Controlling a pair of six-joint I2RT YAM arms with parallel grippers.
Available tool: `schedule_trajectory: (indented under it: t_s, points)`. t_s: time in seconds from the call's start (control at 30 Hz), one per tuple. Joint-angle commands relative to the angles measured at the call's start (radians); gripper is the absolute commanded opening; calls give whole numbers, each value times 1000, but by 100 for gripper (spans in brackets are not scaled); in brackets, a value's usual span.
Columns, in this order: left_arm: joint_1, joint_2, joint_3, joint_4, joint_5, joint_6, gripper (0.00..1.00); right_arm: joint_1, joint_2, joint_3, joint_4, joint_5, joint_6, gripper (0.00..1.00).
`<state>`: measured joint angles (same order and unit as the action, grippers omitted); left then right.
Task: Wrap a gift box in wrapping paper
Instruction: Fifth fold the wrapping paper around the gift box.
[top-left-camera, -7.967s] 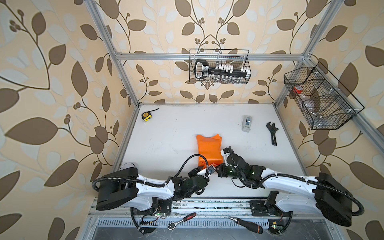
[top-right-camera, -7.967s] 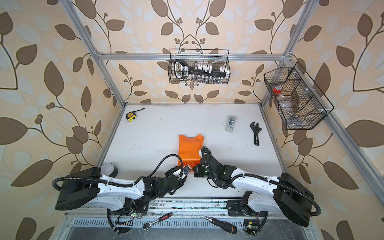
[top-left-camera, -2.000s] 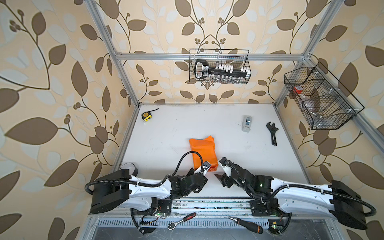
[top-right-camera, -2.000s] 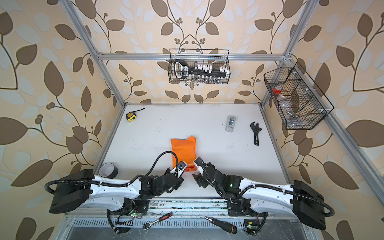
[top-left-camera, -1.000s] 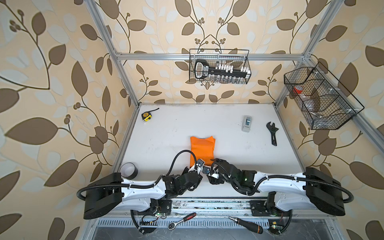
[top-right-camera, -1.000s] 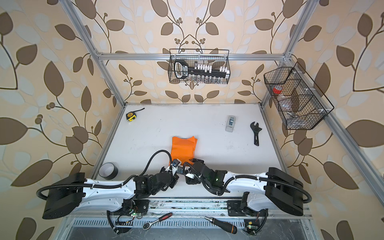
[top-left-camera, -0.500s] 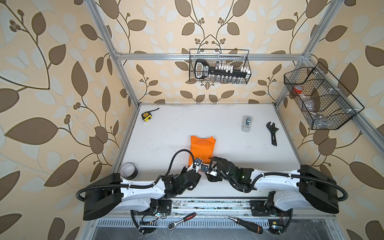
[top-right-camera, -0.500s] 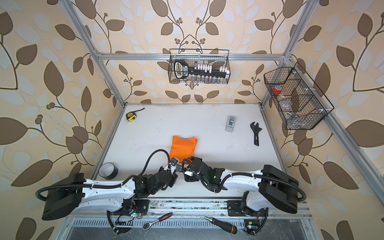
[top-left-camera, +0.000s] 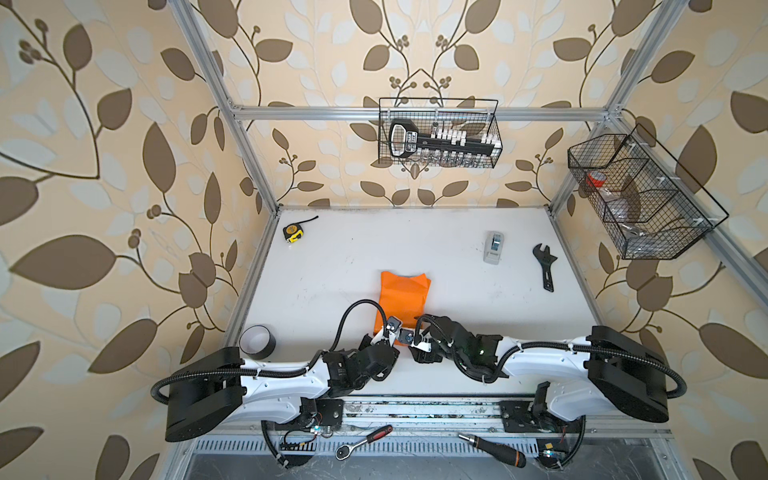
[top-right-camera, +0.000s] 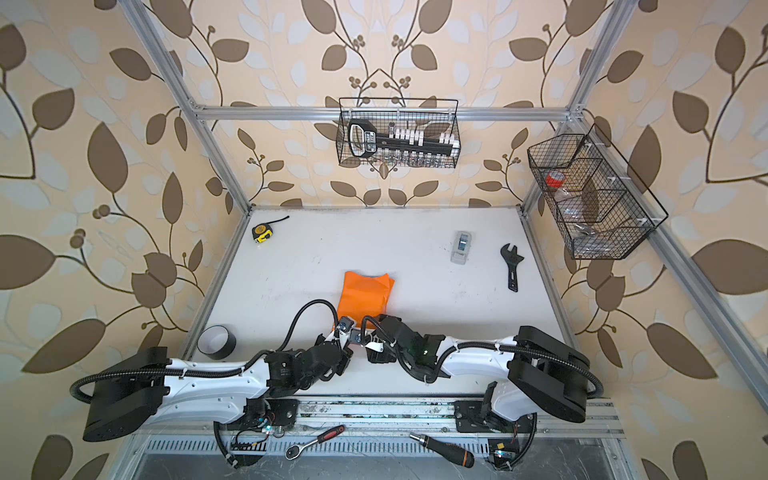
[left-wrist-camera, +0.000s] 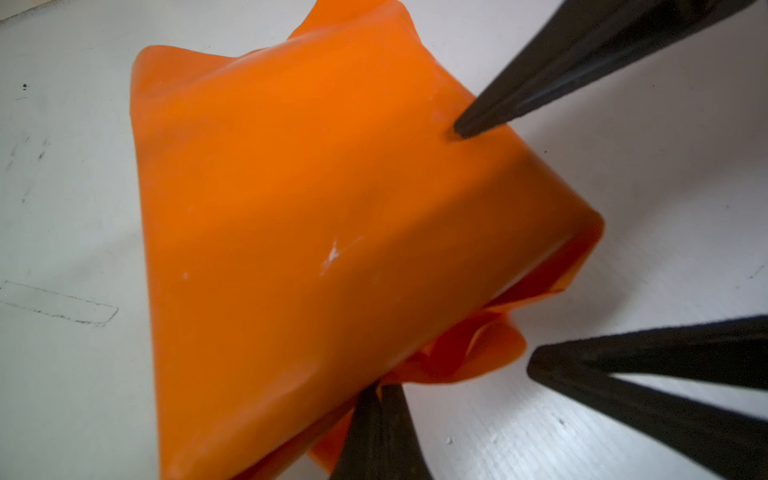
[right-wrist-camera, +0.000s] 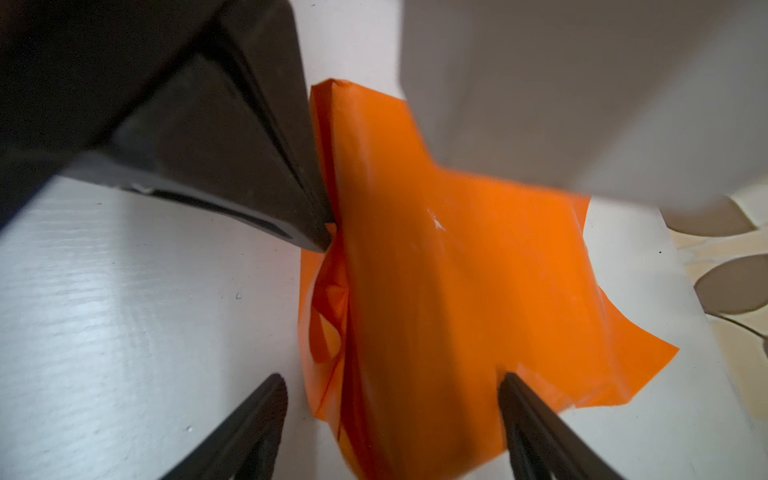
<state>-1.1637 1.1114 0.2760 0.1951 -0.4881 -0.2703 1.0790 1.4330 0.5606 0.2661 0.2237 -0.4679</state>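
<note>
On the near left of the bench (top-left-camera: 332, 266) you are seeing a black tape roll (top-left-camera: 257, 341) sitting by the left rail, and farther back on that side a yellow tape measure (top-left-camera: 293, 232) is lying near the far left corner. Your left arm (top-left-camera: 282, 380) is lying stretched out from the near left, and the left jaws are pressing together on the crumpled folds at the near end of the wrapping paper (top-left-camera: 404, 291), pinching the sheet there. The wrapping paper is lying around the middle of the bench, slightly left of centre, its long side running near to far, folded over a boxy bulk with loose flaps sticking out at both ends. The gift box is hiding under the orange sheet, so none of it is showing. Your right arm (top-left-camera: 540, 361) is lying stretched out from the near right, and the right jaws are standing spread wide, gripping nothing: one fingertip (left-wrist-camera: 469, 126) is sitting at the top of the paper by its right edge, touching or nearly so, and the other is hanging over bare bench just beside the near flaps. Farther right, well apart from the paper, a grey tape dispenser (top-left-camera: 493, 247) and a black wrench (top-left-camera: 545, 268) are lying toward the far right
</note>
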Motion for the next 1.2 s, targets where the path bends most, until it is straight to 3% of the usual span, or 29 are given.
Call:
schedule_trajectory:
  t_s: [0.0, 0.3, 0.7, 0.73, 0.8, 0.9, 1.0, 1.17]
  points:
    - [-21, -25, 20, 82, 45, 64, 0, 13, 37, 43, 73, -11, 5, 83]
    - [-17, -13, 18, 114, 62, 54, 0, 10, 102, 41, 182, 6, 26, 83]
    - [-16, -90, 2, 95, 46, 51, 2, -8, 135, 24, 226, 16, 44, 68]
    - [-17, -103, 0, 88, 40, 50, 8, -10, 137, 24, 226, 14, 47, 68]
    - [-16, -138, -3, 63, 19, 41, 35, -12, 144, 26, 228, 13, 49, 66]
    - [-17, -202, -5, 2, -16, 23, 65, -13, 152, 28, 228, 15, 51, 65]
    - [-16, -287, -5, -85, -67, -6, 82, -16, 157, 28, 222, 14, 55, 63]
    - [-17, -441, 4, -228, -146, -75, 89, -25, 161, 27, 222, 17, 64, 62]
